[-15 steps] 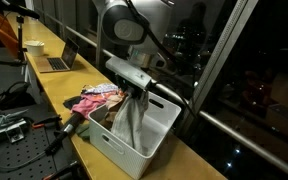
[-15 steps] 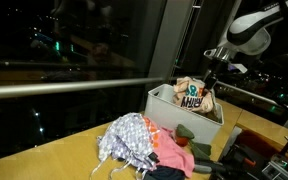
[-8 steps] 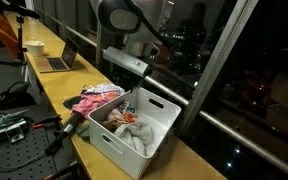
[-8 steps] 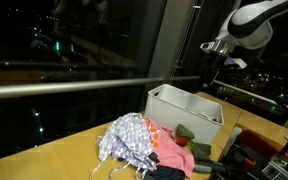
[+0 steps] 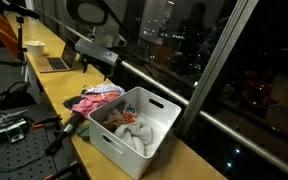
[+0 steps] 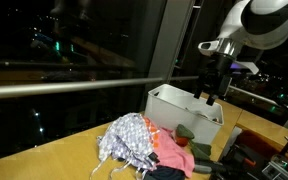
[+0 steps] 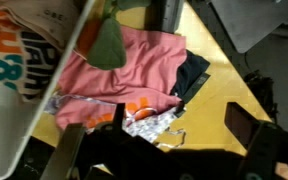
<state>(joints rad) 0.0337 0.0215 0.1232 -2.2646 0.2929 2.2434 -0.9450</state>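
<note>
Pink garment (image 7: 134, 70) lies well beneath the gripper (image 5: 106, 64).

My arm (image 6: 262, 22) is wearing smooth, rounded white shells, with a dark band ringing the joint between them. Below that, a pale, flat-sided wrist block (image 5: 100, 49) is jutting out. My gripper (image 6: 212, 96), up above the rim of the white bin (image 6: 179, 110), is showing black and boxy, narrowing toward its tip. The wrist view is blurring its dark parts.
</note>
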